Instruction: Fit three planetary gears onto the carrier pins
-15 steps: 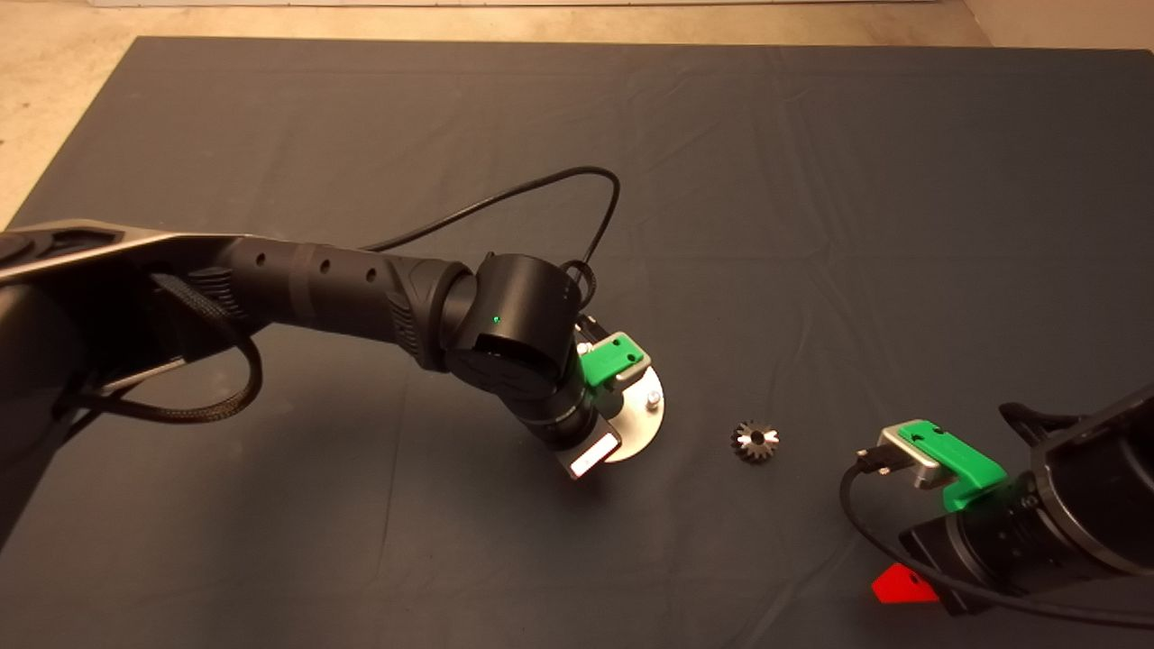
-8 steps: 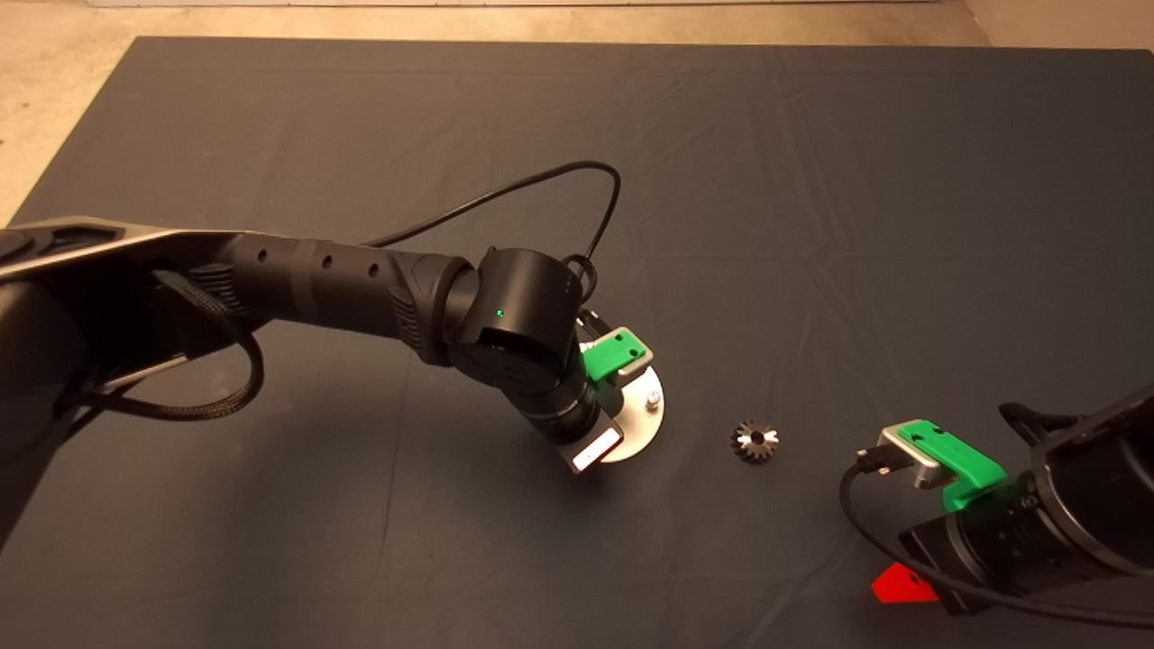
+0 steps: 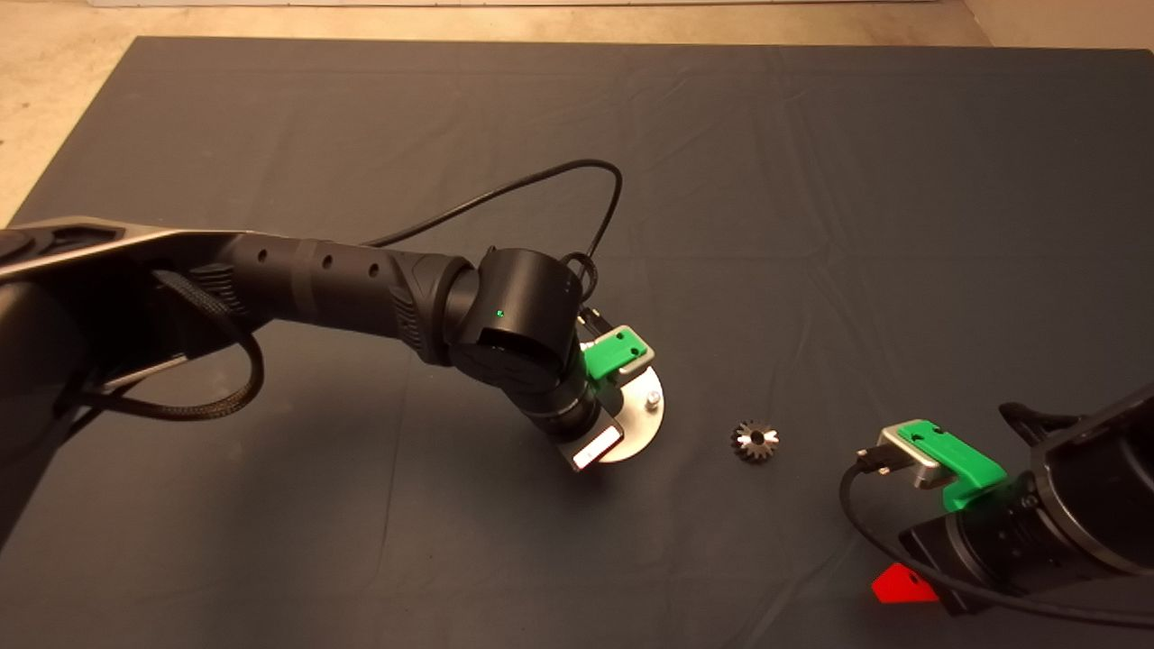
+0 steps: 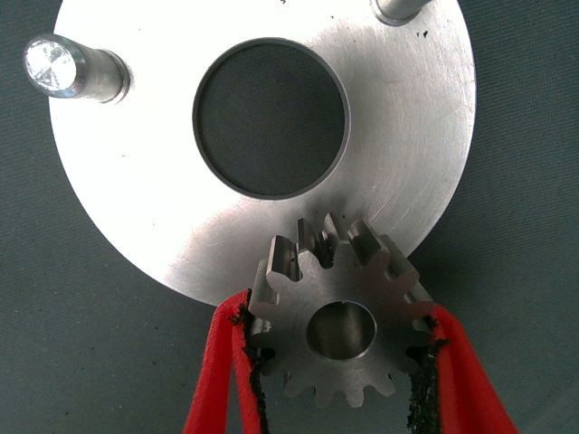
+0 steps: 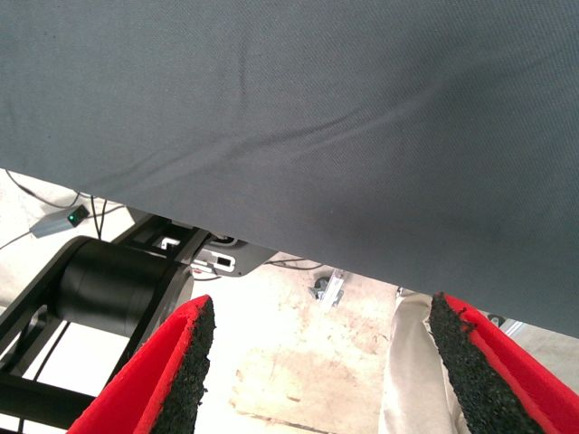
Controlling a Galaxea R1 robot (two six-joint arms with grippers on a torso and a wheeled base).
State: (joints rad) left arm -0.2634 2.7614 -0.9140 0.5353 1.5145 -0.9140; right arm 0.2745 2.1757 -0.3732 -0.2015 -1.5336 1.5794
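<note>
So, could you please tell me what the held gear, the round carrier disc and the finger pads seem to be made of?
Gear: apparently steel, matte grey with bright machined tooth faces. Carrier disc: metal, shiny, with fine brushed scratches catching the light. Finger pads of the left hand: black, rough and crumbly at the edges, probably foam or rubber.

Black tubular arms (image 3: 343, 288), braided cable loop (image 3: 207, 397), green pincer mounts (image 3: 618, 353), red fingers (image 5: 154, 380), pads seemingly frayed

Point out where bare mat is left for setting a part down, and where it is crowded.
Free: the far mat beyond the cable, and the near strip below the disc. Crowded: the left pincer holds a gear over the disc; a loose gear lies between it and the parked right pincer.
</note>
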